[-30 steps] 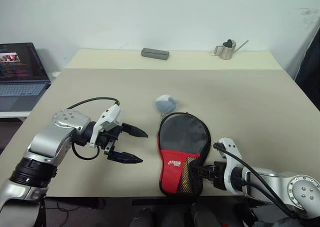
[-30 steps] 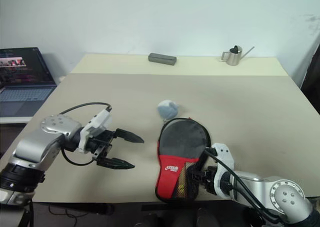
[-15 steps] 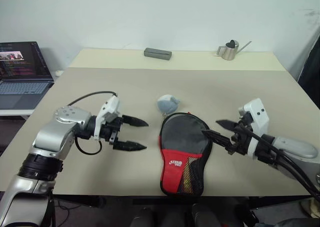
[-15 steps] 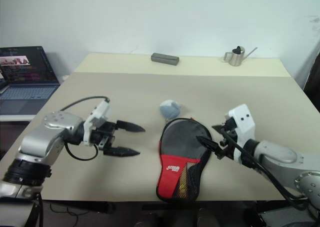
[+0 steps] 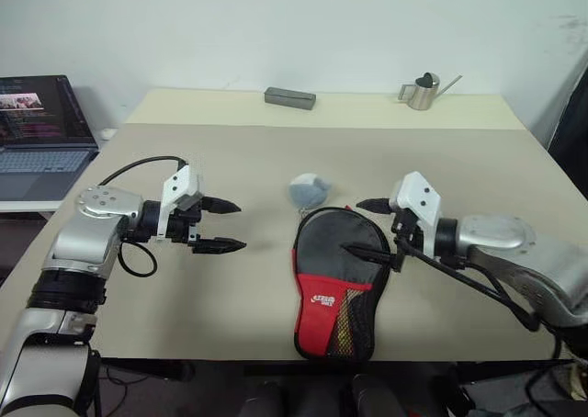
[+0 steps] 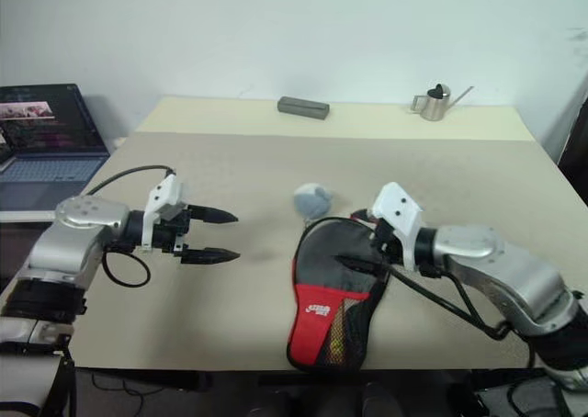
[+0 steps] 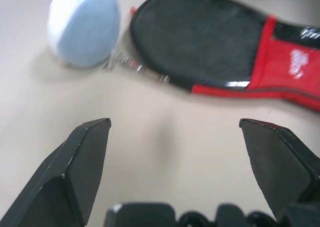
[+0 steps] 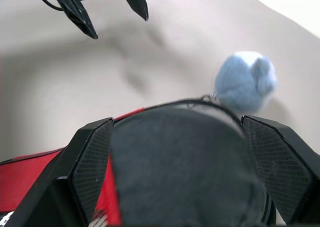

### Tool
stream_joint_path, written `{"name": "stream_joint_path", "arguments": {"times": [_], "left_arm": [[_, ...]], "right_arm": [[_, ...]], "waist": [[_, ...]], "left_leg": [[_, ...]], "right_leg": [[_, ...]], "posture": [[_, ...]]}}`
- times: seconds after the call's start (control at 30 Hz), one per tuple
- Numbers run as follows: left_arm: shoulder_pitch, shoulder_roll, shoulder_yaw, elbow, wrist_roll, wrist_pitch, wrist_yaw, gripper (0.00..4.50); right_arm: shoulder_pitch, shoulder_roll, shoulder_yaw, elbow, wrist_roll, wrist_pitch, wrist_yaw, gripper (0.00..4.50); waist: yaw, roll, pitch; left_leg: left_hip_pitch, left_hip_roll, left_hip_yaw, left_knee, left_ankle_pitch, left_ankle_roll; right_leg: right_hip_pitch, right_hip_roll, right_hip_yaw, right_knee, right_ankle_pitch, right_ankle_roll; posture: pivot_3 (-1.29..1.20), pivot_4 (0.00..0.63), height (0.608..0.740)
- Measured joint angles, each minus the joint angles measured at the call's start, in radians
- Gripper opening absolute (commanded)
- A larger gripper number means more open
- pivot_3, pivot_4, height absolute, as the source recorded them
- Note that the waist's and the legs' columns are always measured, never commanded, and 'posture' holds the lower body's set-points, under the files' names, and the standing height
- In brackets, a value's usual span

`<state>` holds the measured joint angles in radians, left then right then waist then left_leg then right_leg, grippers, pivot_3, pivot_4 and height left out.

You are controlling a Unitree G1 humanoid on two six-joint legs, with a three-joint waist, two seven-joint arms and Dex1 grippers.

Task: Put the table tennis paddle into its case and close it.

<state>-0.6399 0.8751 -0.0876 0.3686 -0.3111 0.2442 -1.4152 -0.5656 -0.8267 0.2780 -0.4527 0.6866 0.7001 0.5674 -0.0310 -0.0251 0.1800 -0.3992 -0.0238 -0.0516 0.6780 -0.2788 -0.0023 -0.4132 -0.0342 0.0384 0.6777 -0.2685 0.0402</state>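
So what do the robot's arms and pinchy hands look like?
Both arms are shiny silver metal with rounded joints and black rings. The left gripper and the right gripper each have two pointy black fingers sticking out of a white block. A thin black cable loops over each wrist. Up close, the fingers look like chunky black wedges with a fine grid pattern.

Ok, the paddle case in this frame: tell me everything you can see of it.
The case is a soft, paddle-shaped black fabric pouch with a red mesh pocket and small white logo at its near end. It lies flat near the table's front edge, round end away from the robot. A chain links a small blue-grey ball to its rim. The right gripper hovers open above it.
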Motion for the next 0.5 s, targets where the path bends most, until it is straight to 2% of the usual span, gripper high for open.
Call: {"name": "stream_joint_path", "arguments": {"times": [0.27,0.37,0.5], "left_arm": [[-0.004,-0.003,0.017,0.021,0.005,-0.015,0.01,4.5],[-0.009,-0.005,0.017,0.022,0.005,-0.015,0.01,4.5],[-0.03,-0.012,0.017,0.032,0.008,-0.02,0.01,4.5]], "right_arm": [[-0.045,0.179,0.054,0.136,-0.163,-0.073,0.082,4.46],[-0.042,0.19,0.077,0.138,-0.194,-0.085,0.156,4.46],[-0.042,0.208,0.09,0.148,-0.232,-0.071,0.176,4.46]], "waist": [[0.0,0.0,0.0],[0.0,0.0,0.0],[0.0,0.0,0.0]], "left_leg": [[-0.001,0.0,0.0,0.0,0.0,0.0],[-0.001,0.0,0.0,0.0,0.0,0.0],[0.0,0.0,0.0,0.0,0.0,0.0]], "right_leg": [[-0.002,-0.001,0.0,0.001,0.0,0.0],[-0.002,-0.001,-0.001,0.001,0.0,0.0],[-0.002,-0.001,-0.001,0.002,0.0,0.0]], "posture": [[0.0,0.15,0.74],[0.0,0.15,0.74],[0.0,0.15,0.74]]}}
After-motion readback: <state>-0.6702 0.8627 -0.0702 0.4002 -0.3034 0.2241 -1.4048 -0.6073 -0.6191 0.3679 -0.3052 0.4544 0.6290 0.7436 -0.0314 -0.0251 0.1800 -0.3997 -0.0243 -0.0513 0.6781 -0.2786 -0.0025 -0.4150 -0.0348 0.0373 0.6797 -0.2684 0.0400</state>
